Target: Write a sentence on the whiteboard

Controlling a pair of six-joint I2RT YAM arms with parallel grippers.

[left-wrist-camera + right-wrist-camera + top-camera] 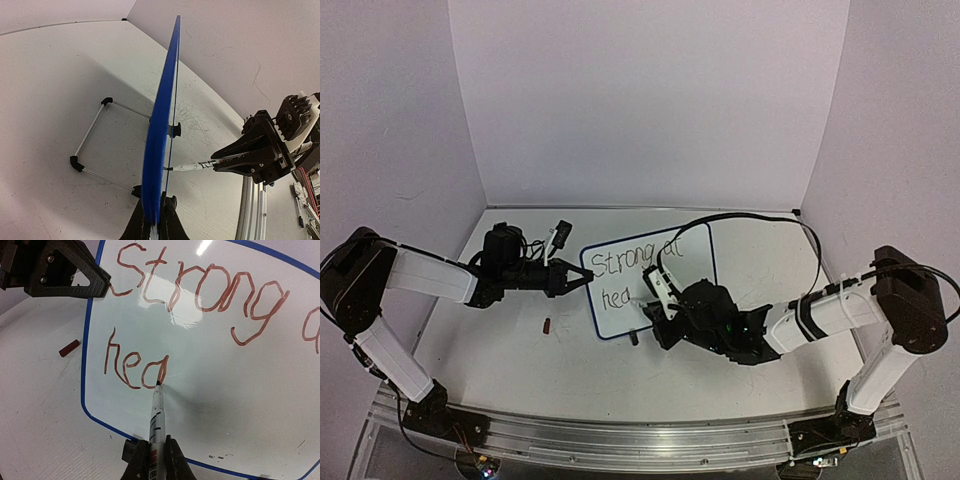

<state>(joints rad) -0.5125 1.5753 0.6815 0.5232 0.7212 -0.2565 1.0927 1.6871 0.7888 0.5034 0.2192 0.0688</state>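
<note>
The left fingers pinch the edge of the propped whiteboard; the right fingers pinch a marker, tip touching "hea" in the sentence

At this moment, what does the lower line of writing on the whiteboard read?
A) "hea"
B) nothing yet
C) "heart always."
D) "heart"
A: in the right wrist view the lower line on the whiteboard reads only "hea", and the marker clamped in the right gripper has its tip on the last letter.
</note>
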